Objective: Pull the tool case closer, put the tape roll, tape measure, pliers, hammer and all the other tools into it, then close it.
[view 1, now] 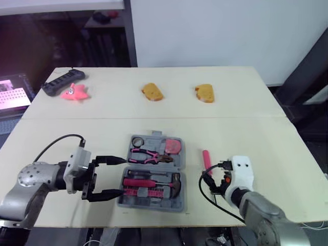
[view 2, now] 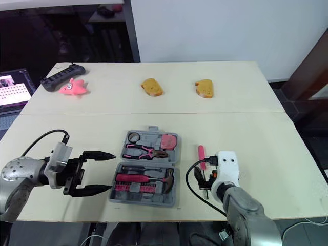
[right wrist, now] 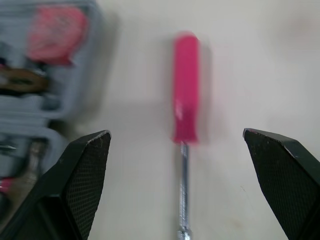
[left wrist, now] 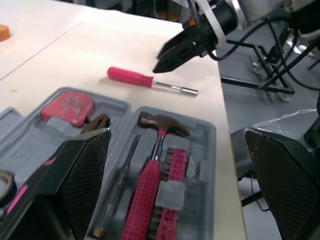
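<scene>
Loading step, last loose tool: screwdriver [view 1: 206,159] at 3 o'clock of open tool case [view 1: 151,208]; right gripper [right wrist: 176,132] apparently above it, spread wide; left gripper [view 1: 123,177] wide at 9 o'clock; next: descend, pinch its handle.

Light: bright, even light is falling from above on the pale worktop [view 1: 154,107].
Shadows: soft, faint ones are lying beside the screwdriver [right wrist: 186,85] and tool case [right wrist: 75,95].
Focus: the right wrist view is rendering both blurred.
Background: the far-left room [view 1: 61,41] is sitting dim.
</scene>
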You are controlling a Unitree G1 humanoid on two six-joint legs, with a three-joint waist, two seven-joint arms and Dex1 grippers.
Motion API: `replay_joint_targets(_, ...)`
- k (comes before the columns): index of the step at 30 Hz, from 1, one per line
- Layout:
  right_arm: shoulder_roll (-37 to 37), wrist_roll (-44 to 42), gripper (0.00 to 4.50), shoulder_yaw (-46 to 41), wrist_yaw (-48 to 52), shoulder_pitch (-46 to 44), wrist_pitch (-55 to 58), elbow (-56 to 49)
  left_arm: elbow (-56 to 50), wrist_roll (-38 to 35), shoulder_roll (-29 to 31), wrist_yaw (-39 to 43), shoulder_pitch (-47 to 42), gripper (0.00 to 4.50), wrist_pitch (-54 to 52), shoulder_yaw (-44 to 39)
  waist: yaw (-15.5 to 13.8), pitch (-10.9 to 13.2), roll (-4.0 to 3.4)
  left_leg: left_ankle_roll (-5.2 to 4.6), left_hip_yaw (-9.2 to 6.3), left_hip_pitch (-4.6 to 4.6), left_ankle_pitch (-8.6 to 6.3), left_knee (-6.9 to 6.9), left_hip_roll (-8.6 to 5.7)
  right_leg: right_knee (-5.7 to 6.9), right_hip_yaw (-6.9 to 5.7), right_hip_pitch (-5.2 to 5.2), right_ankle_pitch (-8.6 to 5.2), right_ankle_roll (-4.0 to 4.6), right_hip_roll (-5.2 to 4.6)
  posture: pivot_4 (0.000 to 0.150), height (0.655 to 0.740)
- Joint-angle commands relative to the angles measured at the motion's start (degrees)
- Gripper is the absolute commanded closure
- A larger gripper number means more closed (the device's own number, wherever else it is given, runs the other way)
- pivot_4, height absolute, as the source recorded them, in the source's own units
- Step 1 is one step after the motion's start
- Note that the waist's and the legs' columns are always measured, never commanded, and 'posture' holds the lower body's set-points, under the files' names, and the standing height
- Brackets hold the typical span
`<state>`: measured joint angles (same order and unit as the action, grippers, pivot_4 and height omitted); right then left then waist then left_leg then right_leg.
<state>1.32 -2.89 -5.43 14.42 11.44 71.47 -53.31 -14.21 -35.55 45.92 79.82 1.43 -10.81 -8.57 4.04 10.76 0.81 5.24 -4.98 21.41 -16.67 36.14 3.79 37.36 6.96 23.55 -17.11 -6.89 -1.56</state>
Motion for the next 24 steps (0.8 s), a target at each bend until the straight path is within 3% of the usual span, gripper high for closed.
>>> replay_joint_targets(1, -0.08, 0.31, 0.01, 0.64, -1.42, 4.89, -15.34, 6.52, 0.03, -0.30, -0.06, 0.25, -0.91, 0.00, 0.09, 0.15, -0.03, 0.00, 0.01, 0.01, 0.00, 0.00, 0.01, 0.00, 0.00, -0.01, 0.00, 0.00, -0.01, 0.03, 0.00, 0.150, 0.7400)
replay_joint_targets(10, 1.18, 1.50, 0.01, 5.08, -2.71, 7.12, -40.04, 25.61, 1.48, -0.24, 0.29, 0.52, -2.84, 0.00, 0.00, 0.61, 0.03, 0.00, 0.02, 0.11, 0.02, -0.05, 0.06, 0.01, 0.01, 0.01, 0.06, -0.01, -0.05, 0.27, 0.04, 0.150, 0.7400)
replay_joint_targets(18, 1.58, 1.58, 0.01, 3.67, -5.54, 4.62, -44.51, 34.78, 1.22, -0.47, 0.86, 0.64, -2.77, 0.00, -0.11, 0.02, -0.06, -0.07, 0.14, 0.13, 0.03, -0.11, 0.08, 0.06, 0.01, 0.01, 0.08, -0.12, -0.04, 0.28, 0.04, 0.150, 0.7400)
replay_joint_targets(21, 1.56, 1.38, 0.89, 4.07, -6.01, 5.59, -43.85, 34.48, 0.73, -0.63, 0.99, 0.46, -2.43, 0.00, -0.24, -0.25, -0.09, -0.09, 0.17, 0.13, 0.03, -0.11, 0.08, 0.06, 0.01, 0.01, 0.08, -0.13, -0.04, 0.28, 0.04, 0.150, 0.7400)
replay_joint_targets(24, 2.25, 2.01, 2.39, 5.31, -6.40, 6.91, -43.27, 33.15, 0.57, -0.71, 1.00, 0.19, -2.24, 0.00, -0.35, -0.46, -0.10, -0.09, 0.17, 0.13, 0.02, -0.11, 0.08, 0.03, 0.01, 0.01, 0.07, -0.12, -0.05, 0.27, 0.05, 0.150, 0.7400)
